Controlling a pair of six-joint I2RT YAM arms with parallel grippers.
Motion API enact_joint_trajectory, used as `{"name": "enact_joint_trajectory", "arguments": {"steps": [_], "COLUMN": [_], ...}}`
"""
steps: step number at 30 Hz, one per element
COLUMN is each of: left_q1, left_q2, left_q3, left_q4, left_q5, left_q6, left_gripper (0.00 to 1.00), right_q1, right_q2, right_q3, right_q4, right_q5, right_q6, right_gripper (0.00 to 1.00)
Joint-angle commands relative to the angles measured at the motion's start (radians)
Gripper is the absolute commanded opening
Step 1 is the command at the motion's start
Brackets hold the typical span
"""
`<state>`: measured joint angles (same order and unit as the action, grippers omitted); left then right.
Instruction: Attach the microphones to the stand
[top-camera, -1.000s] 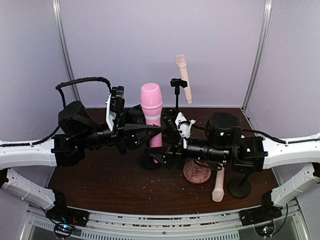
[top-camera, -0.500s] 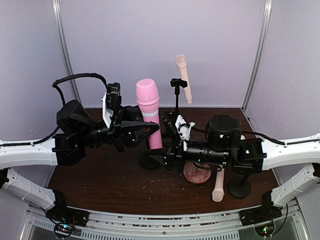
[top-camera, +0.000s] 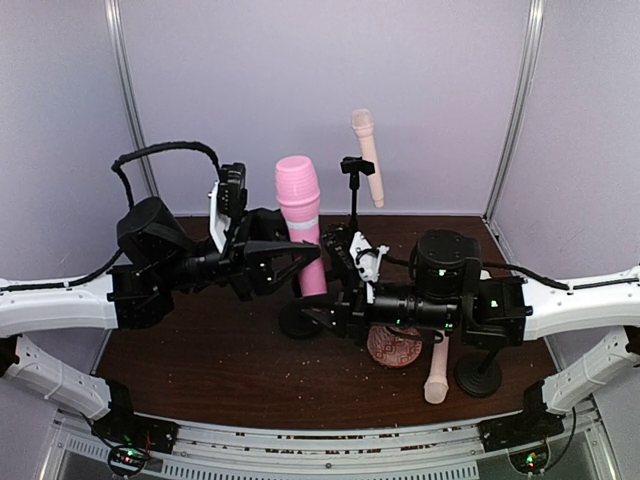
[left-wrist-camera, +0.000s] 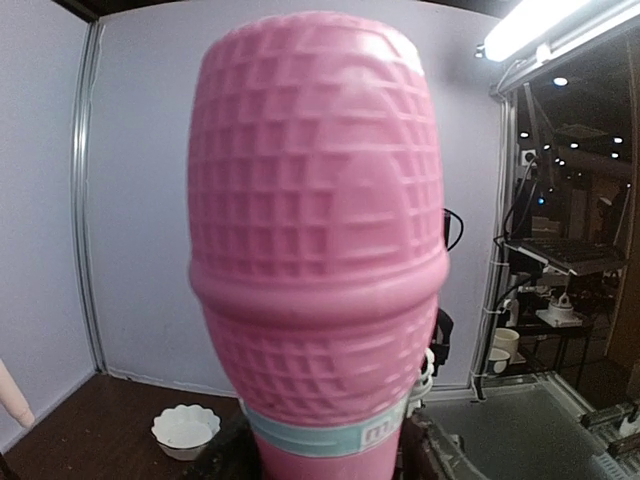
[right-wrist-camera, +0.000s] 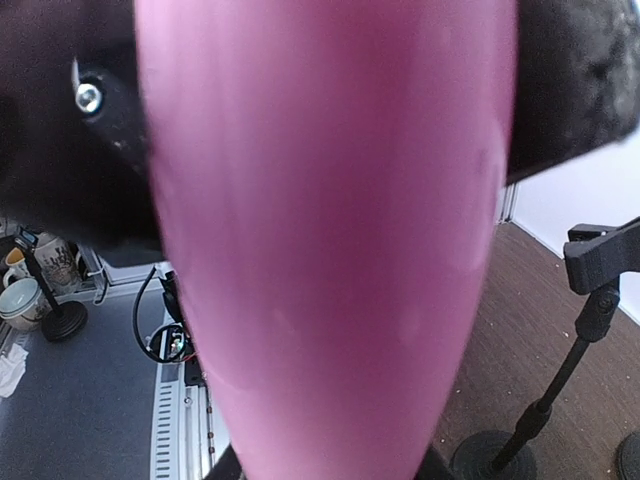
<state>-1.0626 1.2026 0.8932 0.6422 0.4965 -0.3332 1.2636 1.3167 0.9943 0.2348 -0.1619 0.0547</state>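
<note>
The pink microphone (top-camera: 300, 215) stands upright in mid-air at the table's middle. My left gripper (top-camera: 305, 258) is opening around its handle below the pale blue band; its head fills the left wrist view (left-wrist-camera: 315, 230). My right gripper (top-camera: 325, 300) is at the handle's lower end, which fills the right wrist view (right-wrist-camera: 325, 250), with the jaws pressed against both its sides. One peach microphone (top-camera: 367, 155) sits clipped on a black stand (top-camera: 352, 200) at the back. The other peach microphone (top-camera: 436, 375) lies at the front right.
A round black stand base (top-camera: 300, 322) sits under the grippers, another (top-camera: 478, 375) at the front right. A round patterned pink dish (top-camera: 394, 345) lies between them. A small white bowl (left-wrist-camera: 185, 430) shows in the left wrist view. Walls enclose three sides.
My left arm has lifted and tilted the pink microphone's head slightly to the left. Its lower end and my right gripper have hardly moved.
</note>
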Motion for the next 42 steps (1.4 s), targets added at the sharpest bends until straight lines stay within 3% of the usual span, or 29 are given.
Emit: {"name": "enact_joint_trajectory", "arguments": {"steps": [1, 4, 7, 12, 14, 20, 24, 26, 29, 33, 38, 42], "left_q1": [0.003, 0.003, 0.003, 0.005, 0.028, 0.093, 0.184, 0.271, 0.370, 0.380, 0.380, 0.380], "left_q2": [-0.029, -0.049, -0.078, -0.153, -0.179, -0.145, -0.066, -0.029, -0.018, -0.004, -0.012, 0.041], "left_q3": [0.038, 0.051, 0.070, 0.099, 0.111, 0.278, 0.370, 0.387, 0.330, 0.313, 0.251, 0.287], "left_q4": [-0.092, -0.165, -0.228, -0.370, -0.421, -0.724, -0.815, -0.867, -0.856, -0.962, -0.892, -0.886], "left_q5": [-0.078, -0.151, -0.198, -0.450, -0.487, -0.445, -0.415, -0.317, -0.185, -0.133, -0.152, -0.109], "left_q6": [0.117, 0.188, 0.253, 0.425, 0.490, 0.601, 0.515, 0.436, 0.396, 0.444, 0.398, 0.376], "left_gripper": [0.57, 0.70, 0.74, 0.87, 0.91, 0.94, 0.95, 0.95, 0.93, 0.83, 0.85, 0.85], "right_q1": [-0.016, -0.020, -0.020, -0.025, -0.031, -0.076, -0.146, -0.192, -0.232, -0.258, -0.283, -0.303], "right_q2": [-0.040, -0.062, -0.091, -0.176, -0.209, -0.324, -0.363, -0.373, -0.379, -0.375, -0.341, -0.316], "right_q3": [-0.026, -0.053, -0.078, -0.145, -0.149, -0.128, -0.099, -0.099, -0.106, -0.139, -0.150, -0.151], "right_q4": [0.009, 0.004, -0.028, -0.064, -0.115, -0.305, -0.399, -0.410, -0.411, -0.376, -0.350, -0.326], "right_q5": [0.002, 0.021, 0.060, 0.147, 0.176, 0.211, 0.208, 0.172, 0.158, 0.146, 0.115, 0.082], "right_q6": [0.016, 0.021, 0.019, 0.017, 0.011, -0.015, -0.030, -0.024, -0.024, -0.019, -0.014, -0.011], "right_gripper": [0.12, 0.11, 0.08, 0.05, 0.04, 0.04, 0.02, 0.02, 0.02, 0.02, 0.02, 0.02]}}
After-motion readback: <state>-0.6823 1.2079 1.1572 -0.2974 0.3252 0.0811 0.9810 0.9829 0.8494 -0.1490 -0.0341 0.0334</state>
